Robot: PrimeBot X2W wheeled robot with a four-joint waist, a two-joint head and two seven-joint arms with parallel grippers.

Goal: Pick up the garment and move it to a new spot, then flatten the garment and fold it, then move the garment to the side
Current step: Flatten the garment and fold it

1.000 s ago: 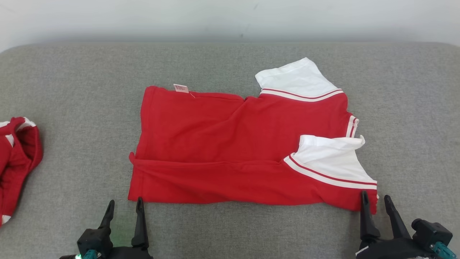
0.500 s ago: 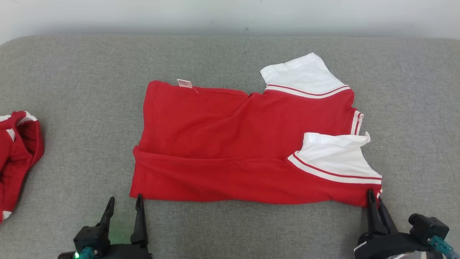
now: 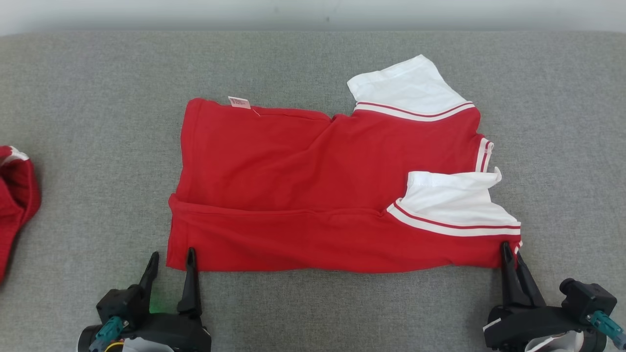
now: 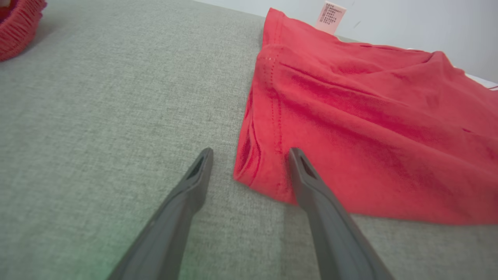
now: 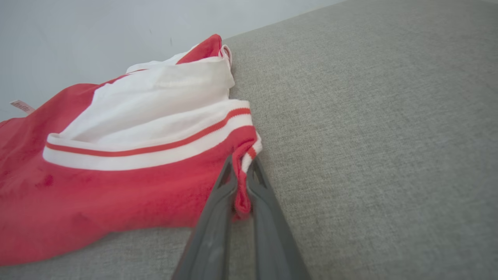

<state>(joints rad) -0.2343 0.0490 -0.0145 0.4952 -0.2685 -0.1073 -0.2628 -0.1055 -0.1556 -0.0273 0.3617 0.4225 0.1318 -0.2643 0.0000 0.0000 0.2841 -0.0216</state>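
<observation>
At the far left edge of the grey bench [image 3: 98,122] lies a bunched red cloth [image 3: 17,195], well apart from everything else. Next comes the left pincer [image 3: 173,252], low at the near side, its fingers spread wide. Its outer finger [image 4: 194,182] is over bare bench and its inner finger [image 4: 307,182] is over the hem. The near-left corner of the garment [image 3: 303,195] sits between the two, ungripped. The garment lies mid-bench, red, stretched lengthwise from left to right, with its near long edge folded up over the body as a band. A pale label [image 3: 238,102] sticks out from its far edge near the left end. Toward the right end are two white sleeves with red stripes. One sleeve [image 3: 401,85] points away at the far side, and the other [image 3: 455,200] is folded onto the body at the near side. At the near-right corner the right pincer [image 3: 511,250] is pressed together, pinching the garment. In the right wrist view a fold of red cloth with white trim is squeezed between its fingers [image 5: 218,202].
</observation>
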